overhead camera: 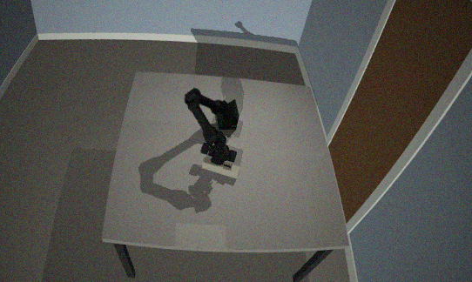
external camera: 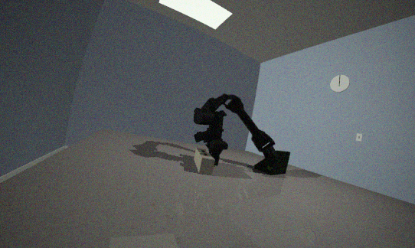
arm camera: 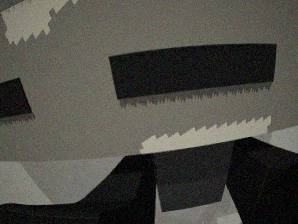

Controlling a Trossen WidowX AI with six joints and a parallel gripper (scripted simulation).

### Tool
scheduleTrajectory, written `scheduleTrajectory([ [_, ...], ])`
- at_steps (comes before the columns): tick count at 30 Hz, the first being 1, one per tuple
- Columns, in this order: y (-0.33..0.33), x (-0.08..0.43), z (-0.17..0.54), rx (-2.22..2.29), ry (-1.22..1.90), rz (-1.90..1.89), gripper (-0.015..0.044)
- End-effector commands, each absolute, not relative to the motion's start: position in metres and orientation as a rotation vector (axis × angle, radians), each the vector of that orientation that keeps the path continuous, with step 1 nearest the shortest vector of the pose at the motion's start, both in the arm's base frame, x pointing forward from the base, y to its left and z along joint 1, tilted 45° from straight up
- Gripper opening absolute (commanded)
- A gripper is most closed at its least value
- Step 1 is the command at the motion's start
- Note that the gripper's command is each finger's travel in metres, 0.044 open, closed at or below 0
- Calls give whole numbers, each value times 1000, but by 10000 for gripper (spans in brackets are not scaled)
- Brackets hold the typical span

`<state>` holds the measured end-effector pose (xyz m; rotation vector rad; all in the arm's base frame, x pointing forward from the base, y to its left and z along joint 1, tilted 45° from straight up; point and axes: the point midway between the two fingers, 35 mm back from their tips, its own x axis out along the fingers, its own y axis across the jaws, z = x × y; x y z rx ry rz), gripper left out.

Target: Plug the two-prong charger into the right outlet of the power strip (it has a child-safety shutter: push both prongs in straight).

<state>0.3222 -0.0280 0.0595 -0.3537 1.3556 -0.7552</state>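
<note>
The pale power strip (overhead camera: 218, 170) (external camera: 206, 165) (arm camera: 70, 130) stands on the table. In the wrist view its top fills most of the picture, with a wide dark opening (arm camera: 195, 70) and part of another dark opening (arm camera: 14, 100) at the left edge. My gripper (arm camera: 192, 157) points down at the strip's arm-side long edge and is shut on the dark grey charger (arm camera: 192, 182). In the wrist view the charger overlaps the near edge of the strip, below the wide opening. Its prongs are hidden. The charger cannot be made out in the top and exterior views.
The arm's base (overhead camera: 228, 115) (external camera: 275, 164) stands on the table (overhead camera: 281, 183) behind the strip. The arm arches over from it. Its shadow falls across the table on the left. A pale rectangular patch (overhead camera: 200, 235) lies near the table's front edge.
</note>
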Motion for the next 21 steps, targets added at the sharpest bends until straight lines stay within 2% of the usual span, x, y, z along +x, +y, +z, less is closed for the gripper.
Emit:
scheduleTrajectory([
  [1, -27, 329, 65, -355, 1314, -757, 0],
  [21, -28, 329, 63, -356, 1314, -757, 0],
])
